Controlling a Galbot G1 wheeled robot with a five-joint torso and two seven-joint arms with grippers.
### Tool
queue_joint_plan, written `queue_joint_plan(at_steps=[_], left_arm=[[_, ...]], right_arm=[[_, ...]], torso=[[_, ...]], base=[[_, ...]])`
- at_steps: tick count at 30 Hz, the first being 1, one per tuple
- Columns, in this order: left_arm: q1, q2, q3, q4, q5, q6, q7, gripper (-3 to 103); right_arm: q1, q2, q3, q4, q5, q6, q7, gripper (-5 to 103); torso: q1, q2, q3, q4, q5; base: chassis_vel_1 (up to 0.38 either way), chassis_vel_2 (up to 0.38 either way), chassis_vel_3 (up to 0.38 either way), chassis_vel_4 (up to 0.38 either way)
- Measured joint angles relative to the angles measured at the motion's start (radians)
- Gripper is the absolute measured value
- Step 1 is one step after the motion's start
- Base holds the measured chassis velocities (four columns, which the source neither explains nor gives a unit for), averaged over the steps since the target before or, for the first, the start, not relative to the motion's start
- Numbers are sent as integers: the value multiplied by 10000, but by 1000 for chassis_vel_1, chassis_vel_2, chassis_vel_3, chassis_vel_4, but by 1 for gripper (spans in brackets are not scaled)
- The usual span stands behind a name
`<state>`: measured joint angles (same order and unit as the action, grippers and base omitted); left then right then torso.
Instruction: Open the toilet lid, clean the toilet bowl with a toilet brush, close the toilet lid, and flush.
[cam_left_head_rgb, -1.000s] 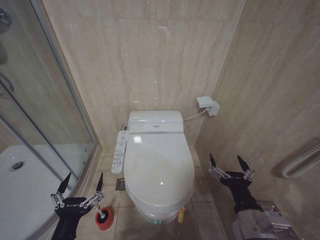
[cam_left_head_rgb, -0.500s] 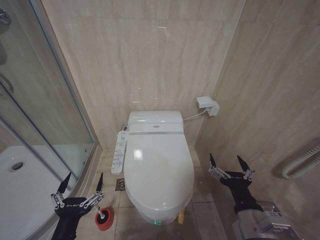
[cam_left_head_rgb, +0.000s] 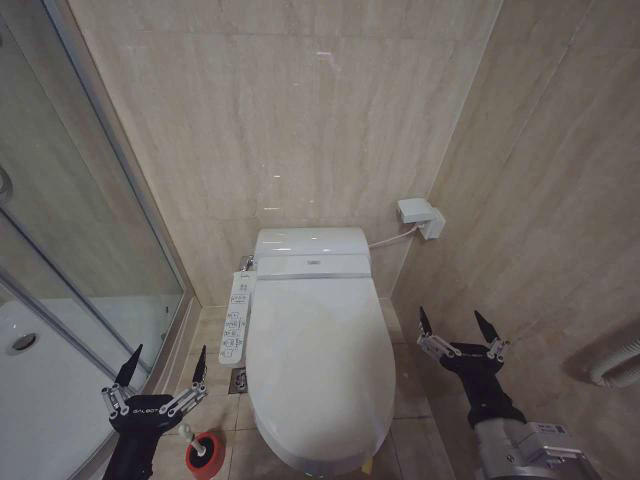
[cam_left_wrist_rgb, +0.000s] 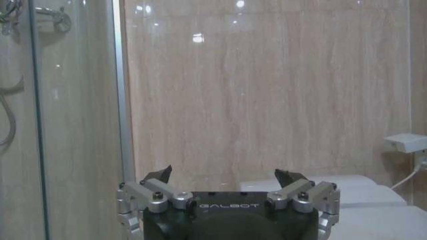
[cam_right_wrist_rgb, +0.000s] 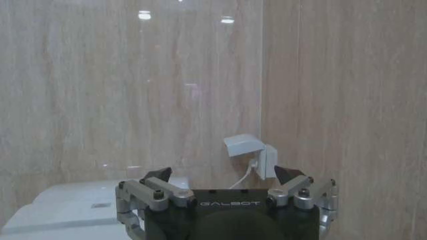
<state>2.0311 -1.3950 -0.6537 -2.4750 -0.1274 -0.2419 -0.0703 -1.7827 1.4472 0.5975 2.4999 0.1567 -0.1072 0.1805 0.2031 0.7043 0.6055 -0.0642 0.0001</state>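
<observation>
Camera shifted nearer toilet; toilet lid (cam_left_head_rgb: 318, 375) shut; toilet brush (cam_left_head_rgb: 200, 447) in red holder (cam_left_head_rgb: 203, 458); both pincers apart, empty

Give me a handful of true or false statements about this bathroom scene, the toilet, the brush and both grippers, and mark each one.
1. The toilet lid is down over the bowl. True.
2. The left gripper holds the toilet brush. False: it is open and empty, and the brush stands in its red holder on the floor.
3. The right gripper is open, to the right of the toilet. True.
4. The remote panel lies on the toilet's right side. False: it is on the left side, toward the shower.
</observation>
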Motion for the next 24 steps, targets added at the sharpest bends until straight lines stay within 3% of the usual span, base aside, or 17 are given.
queue_joint_plan(at_steps=[24], left_arm=[[0,0,0,0,0,0,0,100]], right_arm=[[-1,0,0,0,0,0,0,100]], torso=[[-2,2,-1,1,-1]], base=[[0,0,0,0]])
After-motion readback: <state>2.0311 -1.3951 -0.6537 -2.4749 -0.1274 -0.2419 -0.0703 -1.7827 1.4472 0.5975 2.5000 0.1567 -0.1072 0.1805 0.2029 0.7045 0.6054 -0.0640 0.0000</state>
